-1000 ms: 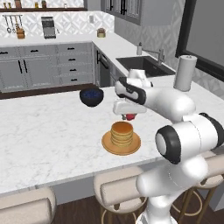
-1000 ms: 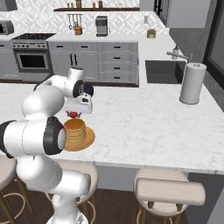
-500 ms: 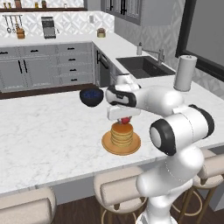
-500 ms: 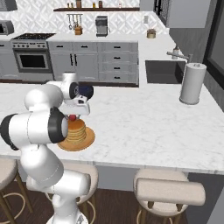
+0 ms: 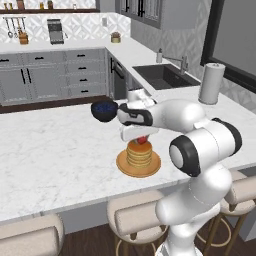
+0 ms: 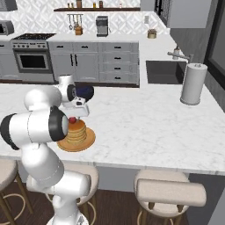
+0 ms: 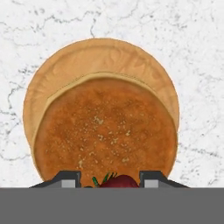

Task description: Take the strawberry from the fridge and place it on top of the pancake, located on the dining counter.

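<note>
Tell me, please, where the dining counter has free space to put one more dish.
The dining counter is bare left of the plate, and between the plate and the paper towel roll. It is crowded around the pancake: the tool holds the strawberry just above it, with the blue bowl close behind.

Over the last second I have lowered my pincer (image 5: 141,138) slightly toward the pancake (image 5: 139,152). The strawberry (image 5: 142,139) has travelled with me, clamped between my 2 fingers, and now hangs just over the stack's top, below my wrist.
</note>
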Robot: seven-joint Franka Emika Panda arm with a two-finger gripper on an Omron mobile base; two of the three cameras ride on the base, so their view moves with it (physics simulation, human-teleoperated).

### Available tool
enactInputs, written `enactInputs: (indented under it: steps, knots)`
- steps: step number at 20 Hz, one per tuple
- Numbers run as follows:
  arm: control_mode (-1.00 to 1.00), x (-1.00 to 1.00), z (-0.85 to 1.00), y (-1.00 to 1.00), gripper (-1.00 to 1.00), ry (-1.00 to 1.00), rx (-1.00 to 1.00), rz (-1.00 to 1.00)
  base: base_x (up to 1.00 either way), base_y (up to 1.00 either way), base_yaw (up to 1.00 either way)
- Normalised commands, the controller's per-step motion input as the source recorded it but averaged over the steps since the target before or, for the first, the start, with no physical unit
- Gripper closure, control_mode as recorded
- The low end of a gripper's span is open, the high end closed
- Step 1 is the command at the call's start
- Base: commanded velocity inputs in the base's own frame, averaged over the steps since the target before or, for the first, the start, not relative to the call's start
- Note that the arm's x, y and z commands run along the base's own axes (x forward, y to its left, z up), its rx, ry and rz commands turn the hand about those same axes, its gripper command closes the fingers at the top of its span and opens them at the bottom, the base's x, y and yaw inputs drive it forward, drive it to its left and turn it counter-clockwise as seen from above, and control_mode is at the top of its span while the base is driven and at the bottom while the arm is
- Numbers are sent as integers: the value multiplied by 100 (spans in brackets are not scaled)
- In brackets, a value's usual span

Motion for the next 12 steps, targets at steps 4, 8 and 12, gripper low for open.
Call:
enactInputs:
  steps: [4,8,12]
  knots:
    - [-100,0,-19,4,100,-6,-4,3,0,0,0]
    - [-100,0,-18,2,-100,-9,-3,3,0,0,0]
    - [-100,-2,0,0,-100,-17,-3,8,0,0,0]
